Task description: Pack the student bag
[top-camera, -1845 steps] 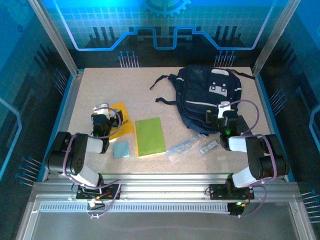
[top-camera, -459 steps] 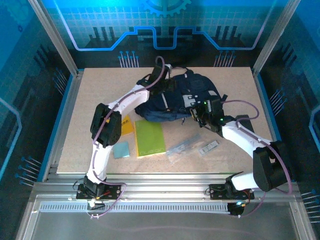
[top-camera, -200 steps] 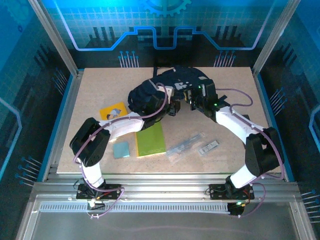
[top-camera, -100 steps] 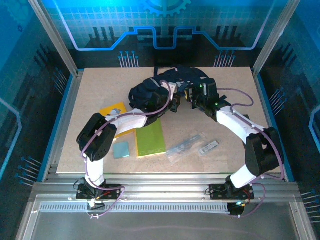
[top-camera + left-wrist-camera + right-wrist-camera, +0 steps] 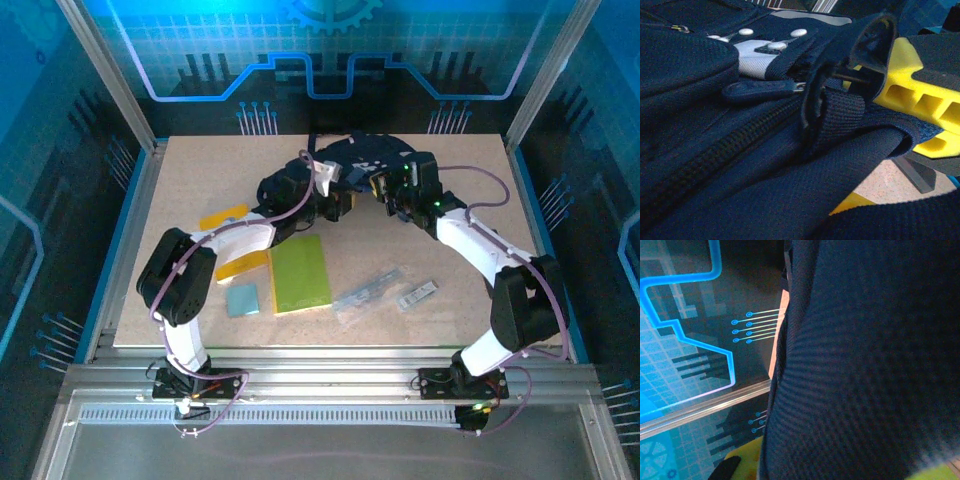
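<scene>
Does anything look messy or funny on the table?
Yes, the bag looks odd. It is scrunched into a lumpy heap at the far middle of the table, not lying flat, and one strap is folded over on itself.

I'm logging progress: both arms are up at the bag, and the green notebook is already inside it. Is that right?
Not quite. The left arm and right arm do reach up to the bag, but the green notebook is not inside it. It lies flat on the table, on the near side of the bag, as the top external view shows.
</scene>
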### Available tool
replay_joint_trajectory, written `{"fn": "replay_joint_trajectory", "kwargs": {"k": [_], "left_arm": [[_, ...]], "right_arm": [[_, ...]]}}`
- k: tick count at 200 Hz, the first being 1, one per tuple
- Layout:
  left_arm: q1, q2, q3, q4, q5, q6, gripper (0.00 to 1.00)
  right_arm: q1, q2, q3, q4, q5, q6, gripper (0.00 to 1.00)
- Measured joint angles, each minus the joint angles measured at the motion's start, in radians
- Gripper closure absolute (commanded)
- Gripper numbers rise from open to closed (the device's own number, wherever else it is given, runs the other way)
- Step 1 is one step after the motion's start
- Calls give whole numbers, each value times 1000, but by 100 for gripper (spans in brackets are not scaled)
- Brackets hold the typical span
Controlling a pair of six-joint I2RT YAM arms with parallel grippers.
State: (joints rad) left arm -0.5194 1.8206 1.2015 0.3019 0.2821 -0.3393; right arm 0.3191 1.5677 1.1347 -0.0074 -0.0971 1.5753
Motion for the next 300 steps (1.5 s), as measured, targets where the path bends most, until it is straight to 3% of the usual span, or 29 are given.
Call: {"fn": "replay_joint_trajectory", "kwargs": {"k": [29, 47, 66, 80, 96, 108, 128, 160, 208, 243, 300], "left_arm": [[14, -2, 0, -29, 35, -2, 97], [16, -2, 0, -51, 40, -3, 80], [20, -5, 0, -67, 47, -8, 68], [31, -11, 0, -79, 51, -12, 69], [41, -19, 0, -80, 53, -22, 85], [52, -21, 0, -79, 51, -26, 90], [62, -21, 0, -77, 57, -34, 81], [61, -23, 0, -76, 96, -73, 56], [16, -59, -93, 31, 80, -162, 56], [-16, 2, -111, 124, 71, -241, 62], [-16, -2, -111, 137, 5, -235, 50]], "right_arm": [[0, 17, 6, 0, -18, -22, 100], [-1, 26, 6, -2, -24, -29, 100], [-7, 33, 6, -2, -26, -37, 100], [-24, 38, 6, -2, -27, -44, 100], [-40, 43, 6, -2, -26, -52, 100], [-47, 43, 6, -3, -26, -56, 100], [-47, 43, 7, -2, -27, -59, 100], [-47, 43, 10, -4, -26, -59, 100], [-48, 47, 27, -21, -23, -58, 100], [-48, 50, 32, -34, -23, -58, 100], [-53, 50, 32, -40, -24, -58, 100]]}}
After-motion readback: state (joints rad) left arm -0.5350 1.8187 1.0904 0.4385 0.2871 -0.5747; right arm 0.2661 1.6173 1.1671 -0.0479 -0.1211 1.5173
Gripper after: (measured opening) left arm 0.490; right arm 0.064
